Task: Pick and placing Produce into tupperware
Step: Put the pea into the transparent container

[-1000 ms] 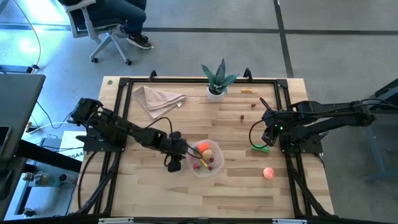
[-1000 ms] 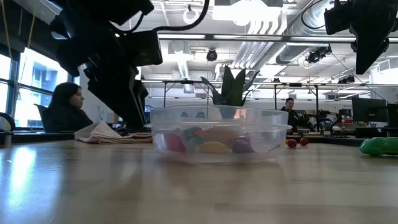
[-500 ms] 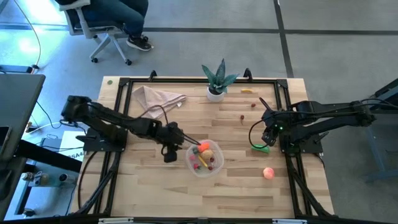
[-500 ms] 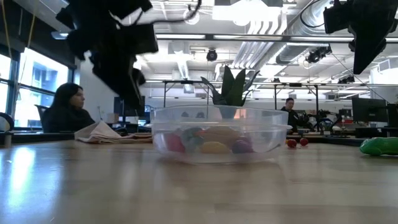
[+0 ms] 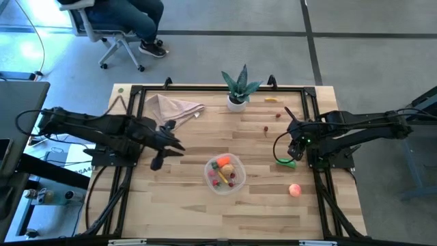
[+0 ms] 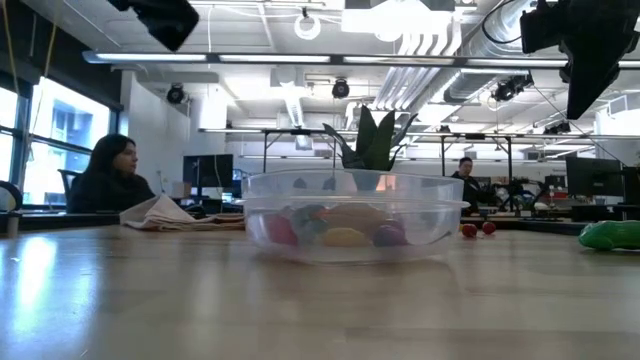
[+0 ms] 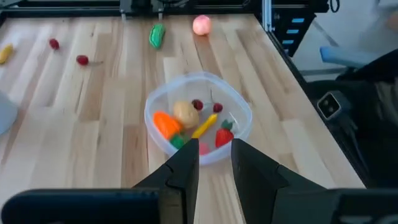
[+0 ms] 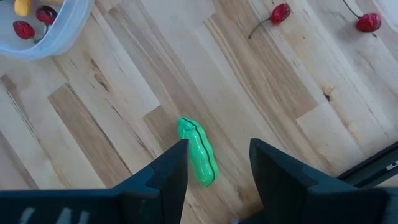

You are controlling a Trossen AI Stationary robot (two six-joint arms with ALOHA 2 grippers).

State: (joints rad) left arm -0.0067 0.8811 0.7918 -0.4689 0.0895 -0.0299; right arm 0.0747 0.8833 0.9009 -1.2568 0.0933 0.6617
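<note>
High view: tupperware point(image 5: 224, 173) sits mid-desk point(image 5: 171, 205) holding carrot point(image 5: 223, 161) and small pieces; left end effector point(image 5: 179, 148) slightly open, empty, beside it; right end effector point(image 5: 291, 152) released above cucumber point(image 5: 286, 162); peach point(image 5: 294, 190) nearby.

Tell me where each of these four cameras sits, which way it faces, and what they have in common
High view: overhead, looking straight down on the table; both arms show, left gripper, right gripper.
Low view: at tabletop height, level across to the tub and the room; arm parts hang from above.
Left wrist view: on the left arm, looking past its slightly parted fingers at the tub.
Right wrist view: on the right arm, looking down between open fingers at the cucumber.
All four show the tub.
</note>
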